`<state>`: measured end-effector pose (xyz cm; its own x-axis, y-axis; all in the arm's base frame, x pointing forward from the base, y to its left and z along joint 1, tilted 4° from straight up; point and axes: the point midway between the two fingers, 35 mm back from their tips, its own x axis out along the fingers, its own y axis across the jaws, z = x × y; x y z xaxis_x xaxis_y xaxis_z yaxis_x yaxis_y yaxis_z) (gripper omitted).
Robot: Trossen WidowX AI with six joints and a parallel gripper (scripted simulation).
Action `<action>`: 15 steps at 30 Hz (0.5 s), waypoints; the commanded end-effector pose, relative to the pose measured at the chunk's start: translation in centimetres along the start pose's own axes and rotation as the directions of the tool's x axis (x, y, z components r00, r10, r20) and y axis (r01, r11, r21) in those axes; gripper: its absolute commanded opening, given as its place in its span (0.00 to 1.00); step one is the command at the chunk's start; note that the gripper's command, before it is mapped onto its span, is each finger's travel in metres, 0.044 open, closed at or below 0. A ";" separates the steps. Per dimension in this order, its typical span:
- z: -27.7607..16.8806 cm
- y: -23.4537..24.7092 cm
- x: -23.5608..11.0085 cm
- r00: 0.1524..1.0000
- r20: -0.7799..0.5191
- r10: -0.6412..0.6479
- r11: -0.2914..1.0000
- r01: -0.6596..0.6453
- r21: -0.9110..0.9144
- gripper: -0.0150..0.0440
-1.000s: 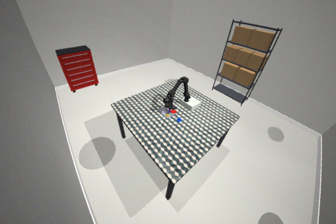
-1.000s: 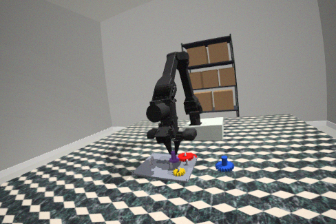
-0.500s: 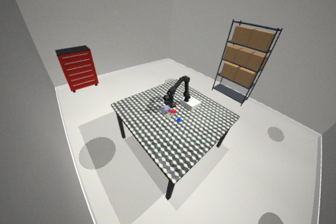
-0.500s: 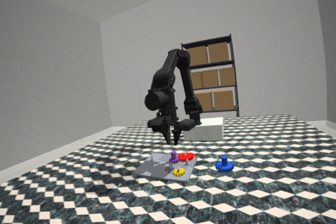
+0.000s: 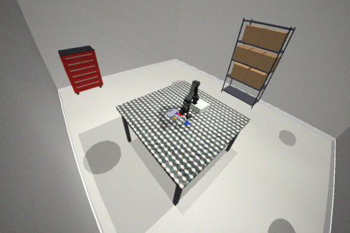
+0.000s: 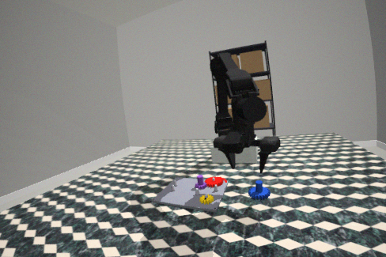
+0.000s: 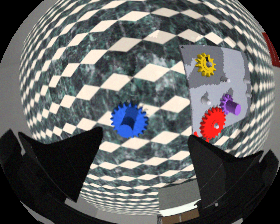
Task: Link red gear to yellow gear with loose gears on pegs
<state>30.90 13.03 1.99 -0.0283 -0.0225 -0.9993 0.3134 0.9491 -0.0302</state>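
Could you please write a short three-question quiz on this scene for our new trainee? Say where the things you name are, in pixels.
1. True or false: the blue gear (image 6: 259,193) (image 7: 129,120) is on the grey board (image 6: 174,196) (image 7: 191,75).
2. Which gear stands beside the red gear (image 6: 213,182) (image 7: 212,124) on the board: (a) yellow, (b) purple, (c) blue?
3. Fill in the blank: the pincer (image 6: 247,170) (image 7: 147,136) is ____ (open or shut).

Key: 1. False, it stands on the table; 2. b; 3. open.
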 end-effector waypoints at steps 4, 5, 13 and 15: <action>-2.1 2.7 0.4 1.000 -0.013 -0.009 0.999 0.009 0.039 1.00; -2.1 2.7 0.4 1.000 -0.013 -0.009 0.999 0.009 0.039 1.00; -2.2 2.8 1.9 1.000 -0.013 -0.009 0.999 0.009 0.039 1.00; -2.2 2.8 2.7 1.000 -0.013 -0.009 0.999 0.009 0.039 1.00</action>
<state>30.15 16.55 0.70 -0.0188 -0.0155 -0.9997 0.3473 0.9375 -0.0211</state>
